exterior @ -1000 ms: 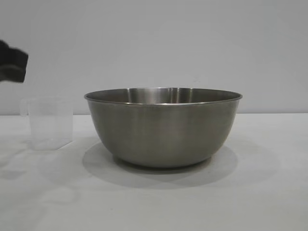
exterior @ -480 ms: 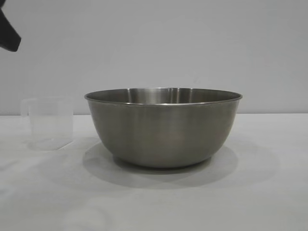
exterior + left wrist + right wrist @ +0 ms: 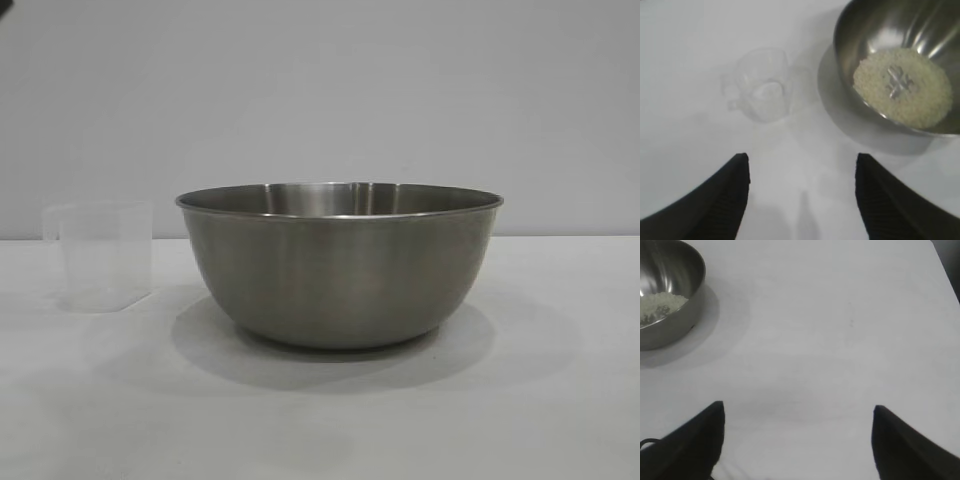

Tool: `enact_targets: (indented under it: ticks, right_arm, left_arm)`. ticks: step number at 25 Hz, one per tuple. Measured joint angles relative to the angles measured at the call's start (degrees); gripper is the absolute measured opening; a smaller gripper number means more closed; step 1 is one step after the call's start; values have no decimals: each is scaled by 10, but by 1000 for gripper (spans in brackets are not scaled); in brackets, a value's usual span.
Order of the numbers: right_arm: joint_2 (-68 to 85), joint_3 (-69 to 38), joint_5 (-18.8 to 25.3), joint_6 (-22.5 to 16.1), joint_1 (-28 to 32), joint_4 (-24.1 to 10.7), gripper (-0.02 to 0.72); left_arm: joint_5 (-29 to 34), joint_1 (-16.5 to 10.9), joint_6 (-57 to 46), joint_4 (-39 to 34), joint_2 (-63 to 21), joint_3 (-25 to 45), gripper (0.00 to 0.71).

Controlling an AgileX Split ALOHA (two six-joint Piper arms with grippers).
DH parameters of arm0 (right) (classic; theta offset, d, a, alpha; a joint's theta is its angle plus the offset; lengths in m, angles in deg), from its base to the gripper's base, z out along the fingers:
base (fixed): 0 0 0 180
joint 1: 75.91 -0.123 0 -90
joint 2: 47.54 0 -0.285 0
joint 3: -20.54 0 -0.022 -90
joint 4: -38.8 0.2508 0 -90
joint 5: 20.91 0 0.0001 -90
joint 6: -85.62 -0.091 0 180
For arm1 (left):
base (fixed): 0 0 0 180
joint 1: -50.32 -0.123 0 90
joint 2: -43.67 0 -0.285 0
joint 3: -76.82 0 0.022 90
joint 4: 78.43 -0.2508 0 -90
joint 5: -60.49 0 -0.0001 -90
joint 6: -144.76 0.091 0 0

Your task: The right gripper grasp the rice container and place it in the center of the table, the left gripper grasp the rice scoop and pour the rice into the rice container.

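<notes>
Rice container (image 3: 340, 265): large brushed-steel bowl, upright at the middle of the white counter (image 3: 560, 400) in the exterior view, casting a soft shadow around its base.

Rice (image 3: 902, 86): off-white grains in a flat round patch on the bowl's floor, with a small bare spot of steel showing at the centre; also visible from the right wrist view.

Rice scoop (image 3: 100, 255): small translucent measuring cup with a side handle, standing upright on the counter just beside the bowl, on its left in the exterior view, not touching it. It appears empty.

Left claw (image 3: 802, 175): raised above the counter, clear of the scoop, fingers spread with nothing between them.

Right claw (image 3: 797, 420): over bare counter, well apart from the bowl, fingers wide and holding nothing.
</notes>
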Motion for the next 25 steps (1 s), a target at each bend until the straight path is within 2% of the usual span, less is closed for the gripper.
enact_targets:
  ticks: [6,10,17,20,25]
  right_arm:
    - [0,0,0,0,0,0,557]
    - [0,0,0,0,0,0,557]
    - [0,0,0,0,0,0,557]
    - [0,0,0,0,0,0,557]
    - [0,0,0,0,0,0,557]
  left_arm:
    - [223,0,0,-9,-79,-38,387]
    - [321,0,-1,-10,-146,-38,387]
    - [399,0,-6,-12,-288,-38,387]
    - [400,0,-15,-14,-362,-28,387]
    - [396,0,-18,-26,-473,37,387]
